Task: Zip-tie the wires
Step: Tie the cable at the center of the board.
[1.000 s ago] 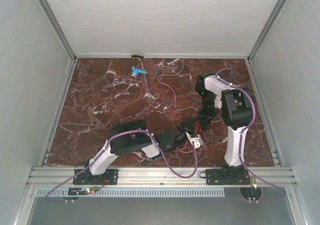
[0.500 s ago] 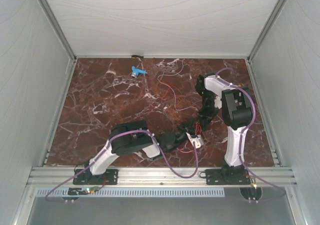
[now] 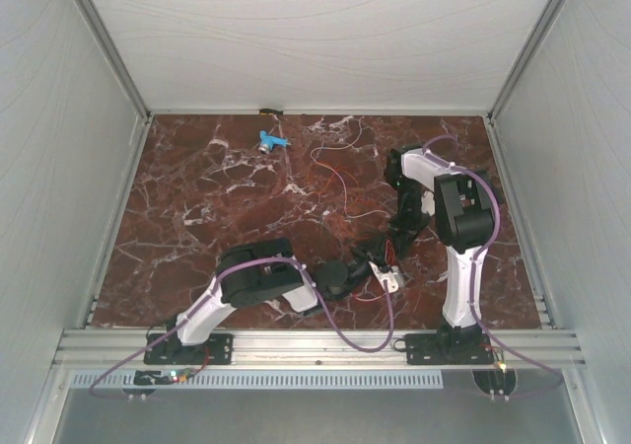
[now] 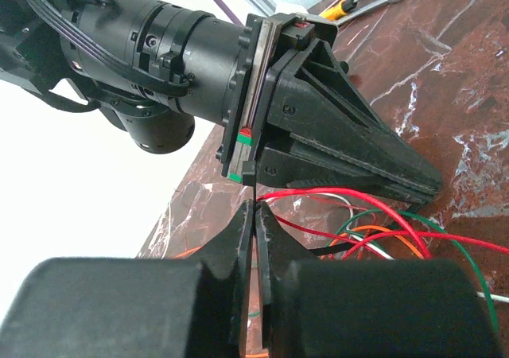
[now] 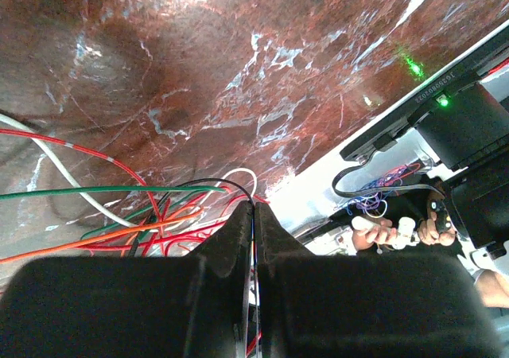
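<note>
Both my grippers are pressed fully closed. My left gripper (image 4: 254,215) sits nose to nose with my right gripper (image 5: 253,215) near the front middle of the dark red marble desk (image 3: 177,207). They're just above the wires (image 5: 159,235): thin red, orange, green and white strands, tangled right under the tips, with loose ends curling off toward the far side. A thin dark strand runs into each closed pair of fingers (zip tie or just another wire, can't tell from here), so I won't claim I'm holding anything.

My read: the step in hand is gathering the strands and getting a tie round them. To do it well:
- Hold both tips low and close so the bundle can't fan out.
- Go slowly and move one arm at a time, since the two grippers are nearly touching.
- Get every strand inside the loop before cinching. The stray green and white ones look likeliest to slip out.
</note>
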